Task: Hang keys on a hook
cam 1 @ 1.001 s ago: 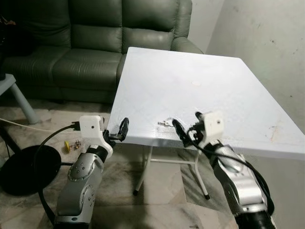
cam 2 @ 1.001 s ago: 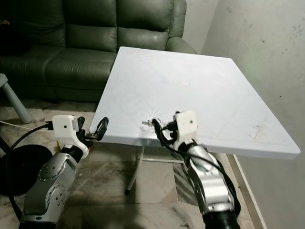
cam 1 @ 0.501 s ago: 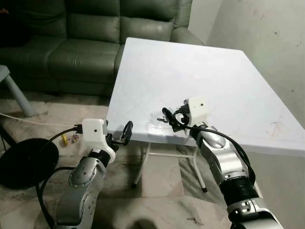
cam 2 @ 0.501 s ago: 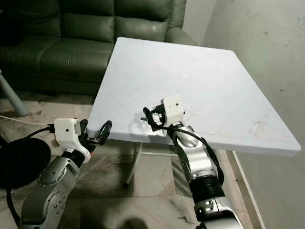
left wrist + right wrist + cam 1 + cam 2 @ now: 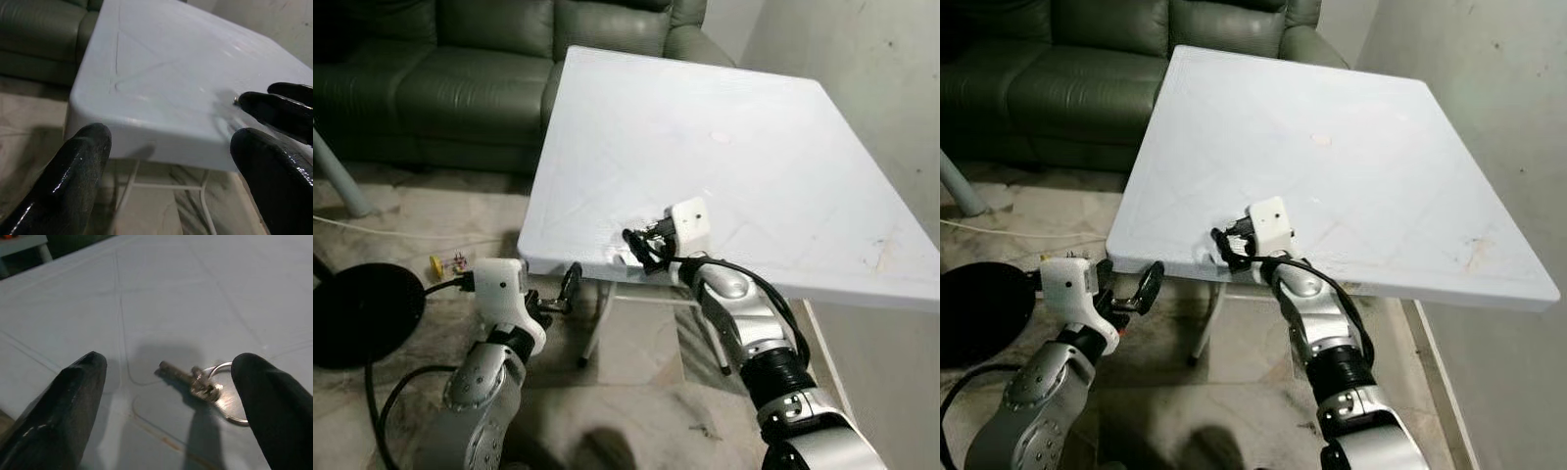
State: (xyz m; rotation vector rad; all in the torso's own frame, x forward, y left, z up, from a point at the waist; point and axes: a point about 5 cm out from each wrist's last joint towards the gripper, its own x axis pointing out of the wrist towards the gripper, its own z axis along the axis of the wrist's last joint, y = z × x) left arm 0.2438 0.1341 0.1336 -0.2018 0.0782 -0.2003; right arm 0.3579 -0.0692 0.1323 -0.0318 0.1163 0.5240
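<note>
The keys (image 5: 203, 382) look light, stiff, slippery on the table (image 5: 764, 147) — right gripper (image 5: 166, 382) spread around them, best pinched at the ring.

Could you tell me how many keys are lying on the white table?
1 key on a metal ring, near the table's front edge, lying between the open right gripper's fingers. More may be hidden behind it.
</note>
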